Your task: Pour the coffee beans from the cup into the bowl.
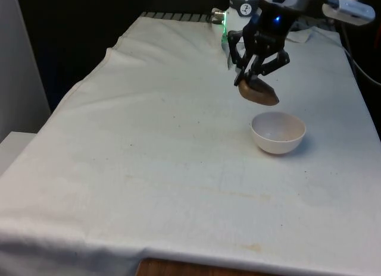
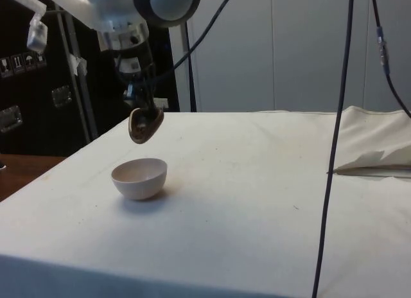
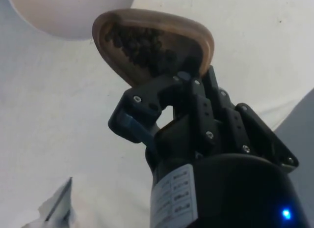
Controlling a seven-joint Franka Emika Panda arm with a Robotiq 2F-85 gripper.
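The black two-finger gripper (image 1: 255, 78) is clamping the rim of a small brown wooden cup (image 1: 259, 93), one finger inside and one outside, so the cup is hanging free of the white tablecloth (image 1: 149, 145); the cup is tipping over in the air, its mouth turning sideways, which I judge is to bring its lip toward the round white ceramic bowl (image 1: 278, 133) standing on the cloth just below and slightly aside; the dark coffee beans (image 3: 140, 43) are sitting heaped inside the cup (image 3: 147, 41), none spilling yet; the bowl (image 2: 139, 178) is looking bare inside, so the pour appears only beginning.
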